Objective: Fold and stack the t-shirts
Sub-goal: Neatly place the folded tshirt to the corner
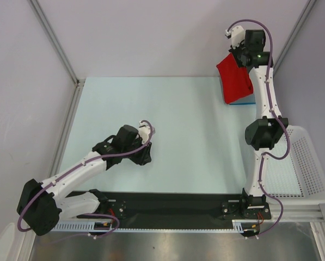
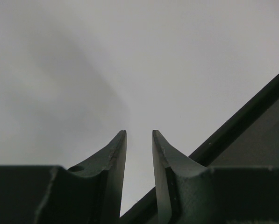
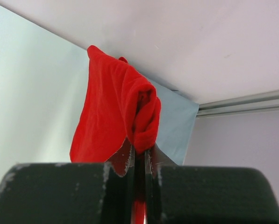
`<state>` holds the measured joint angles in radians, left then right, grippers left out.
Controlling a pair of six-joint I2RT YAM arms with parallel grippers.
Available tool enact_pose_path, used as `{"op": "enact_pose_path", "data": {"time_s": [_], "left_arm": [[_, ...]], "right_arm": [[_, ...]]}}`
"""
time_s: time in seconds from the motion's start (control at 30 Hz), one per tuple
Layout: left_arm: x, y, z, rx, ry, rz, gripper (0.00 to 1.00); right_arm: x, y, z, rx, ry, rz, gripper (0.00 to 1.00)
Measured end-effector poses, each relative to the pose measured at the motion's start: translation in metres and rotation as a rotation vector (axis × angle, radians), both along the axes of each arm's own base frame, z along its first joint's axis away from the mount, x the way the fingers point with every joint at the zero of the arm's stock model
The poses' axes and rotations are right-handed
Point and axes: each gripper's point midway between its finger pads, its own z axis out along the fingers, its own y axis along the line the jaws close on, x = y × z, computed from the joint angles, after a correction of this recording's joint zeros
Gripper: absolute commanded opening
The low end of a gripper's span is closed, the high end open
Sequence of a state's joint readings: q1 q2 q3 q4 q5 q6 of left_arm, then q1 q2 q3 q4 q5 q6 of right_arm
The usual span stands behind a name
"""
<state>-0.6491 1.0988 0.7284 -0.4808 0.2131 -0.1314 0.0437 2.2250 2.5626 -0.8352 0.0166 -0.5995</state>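
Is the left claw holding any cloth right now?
No, the left gripper shows a bare gap between its fingers; the red shirt hangs from the right gripper.

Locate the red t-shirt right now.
The red t-shirt is at the far right corner of the table in the top view, pinched in the right gripper, over a blue item.

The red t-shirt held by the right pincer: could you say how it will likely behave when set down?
Probably floppy: the red t-shirt hangs limp and bunched from the right pincer. Likely light, since a thin pinch of fabric carries it. It may well crumple on landing.
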Motion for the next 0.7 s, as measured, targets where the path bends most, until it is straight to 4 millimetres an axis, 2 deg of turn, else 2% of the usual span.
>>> {"op": "enact_pose_path", "data": {"time_s": [0.07, 0.23, 0.43, 0.57, 0.7], "left_arm": [[0.001, 0.001, 0.000, 0.000, 0.000, 0.003, 0.34], [0.001, 0.002, -0.001, 0.002, 0.004, 0.008, 0.33], [0.001, 0.003, -0.010, 0.024, 0.033, 0.011, 0.33], [0.002, 0.003, -0.015, 0.036, 0.048, 0.012, 0.33], [0.003, 0.002, -0.018, 0.045, 0.060, 0.013, 0.33]], "right_arm": [[0.003, -0.003, -0.006, 0.000, 0.006, -0.005, 0.00], [0.018, -0.013, -0.036, -0.001, 0.040, -0.017, 0.00], [0.033, -0.022, -0.067, 0.008, 0.065, -0.021, 0.00], [0.041, -0.034, -0.070, 0.011, 0.047, -0.036, 0.00], [0.047, -0.053, -0.068, 0.014, 0.019, -0.064, 0.00]]}}
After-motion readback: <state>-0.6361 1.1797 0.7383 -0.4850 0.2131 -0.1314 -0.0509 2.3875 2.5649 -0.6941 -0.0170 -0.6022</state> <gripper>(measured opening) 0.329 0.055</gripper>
